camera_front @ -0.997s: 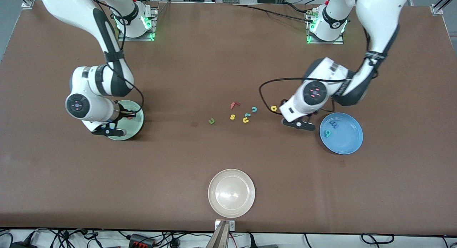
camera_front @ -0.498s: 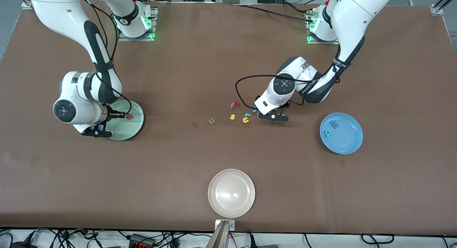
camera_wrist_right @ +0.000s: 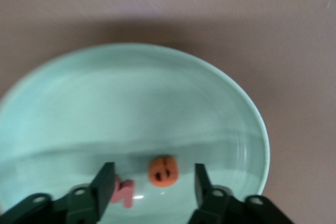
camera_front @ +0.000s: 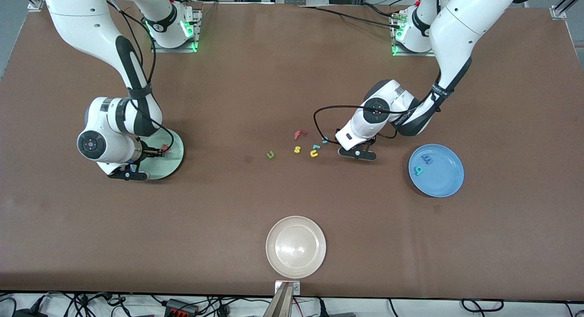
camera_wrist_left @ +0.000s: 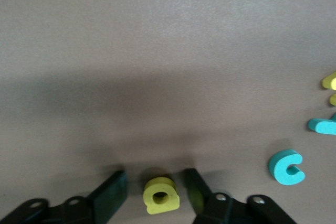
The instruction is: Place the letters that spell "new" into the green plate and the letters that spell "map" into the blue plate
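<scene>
Close your left claw squarely on the yellow a its spread fingers straddle; your right claw hangs released over the green plate, orange e dropped.

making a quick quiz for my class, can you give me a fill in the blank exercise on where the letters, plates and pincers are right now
1. The yellow a lies on the table between the fingers of the ____ pincer.
2. The orange e lies in the ____ plate, between the open fingers of the right pincer.
3. The blue plate holds the blue m and the teal ____.
4. The plate nearest the front camera is the ____ one.

Missing words: left; green; p; whitish-beige
</scene>
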`<state>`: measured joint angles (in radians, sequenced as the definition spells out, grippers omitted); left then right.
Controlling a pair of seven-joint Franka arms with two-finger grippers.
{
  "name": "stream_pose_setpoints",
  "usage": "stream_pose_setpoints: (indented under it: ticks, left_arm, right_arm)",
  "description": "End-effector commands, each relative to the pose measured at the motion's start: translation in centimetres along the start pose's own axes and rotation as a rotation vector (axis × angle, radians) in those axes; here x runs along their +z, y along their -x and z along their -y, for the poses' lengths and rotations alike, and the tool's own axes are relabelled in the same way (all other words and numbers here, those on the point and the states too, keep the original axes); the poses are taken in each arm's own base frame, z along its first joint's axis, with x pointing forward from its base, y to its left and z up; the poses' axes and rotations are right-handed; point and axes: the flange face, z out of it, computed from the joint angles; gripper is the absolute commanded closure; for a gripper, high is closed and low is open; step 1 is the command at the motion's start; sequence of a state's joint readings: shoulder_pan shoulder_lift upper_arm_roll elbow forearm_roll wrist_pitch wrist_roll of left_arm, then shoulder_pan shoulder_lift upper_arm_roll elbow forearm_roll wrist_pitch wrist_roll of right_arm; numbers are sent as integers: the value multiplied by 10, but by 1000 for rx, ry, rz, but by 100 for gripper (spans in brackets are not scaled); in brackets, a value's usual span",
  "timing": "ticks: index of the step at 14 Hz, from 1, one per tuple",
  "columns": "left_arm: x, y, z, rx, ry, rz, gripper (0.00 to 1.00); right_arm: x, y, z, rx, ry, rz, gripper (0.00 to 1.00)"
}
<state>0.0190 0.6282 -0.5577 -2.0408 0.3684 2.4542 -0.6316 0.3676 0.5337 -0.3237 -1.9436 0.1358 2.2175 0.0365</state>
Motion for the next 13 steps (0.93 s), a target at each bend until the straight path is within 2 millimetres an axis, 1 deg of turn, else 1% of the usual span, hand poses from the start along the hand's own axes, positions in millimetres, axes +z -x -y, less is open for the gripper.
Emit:
stream_pose_setpoints:
  ticks: [1,2,3,4,5,6,7,9,10,11,12,13]
  left_arm:
    - [13,12,4,21,-18,19,52]
    - [15,16,4,22,-21,24,54]
    - [15,18,4,21,-23,27,54]
    - [15,19,4,24,-23,27,54]
    - [14,19,3,26,-23,25,54]
    - [13,19,2,25,-21,25,54]
    - [11,19,2,25,-23,21,57]
    - [9,17,3,23,-22,17,70]
    - [6,15,3,24,-21,11,76]
    - [3,13,4,21,-20,4,81]
    - [-4,12,5,28,-25,-7,82]
    - [-11,9,9,25,-32,-16,82]
  right_arm:
    - [-63,5,48,-23,-36,-45,0]
    - [-80,8,79,-69,-35,-75,0]
    - [-88,12,106,-110,-33,-105,0]
    - [-90,18,137,-146,-34,-132,0]
    - [-90,25,170,-162,-59,-168,0]
    - [-82,33,200,-168,-74,-187,0]
    - [-78,40,222,-197,-68,-203,0]
    - [-62,47,247,-257,-48,-223,0]
    - [-58,55,266,-273,-52,-234,0]
    - [-60,62,286,-277,-67,-250,6]
    - [-61,63,293,-230,-90,-248,12]
    - [-58,60,295,-232,-89,-250,13]
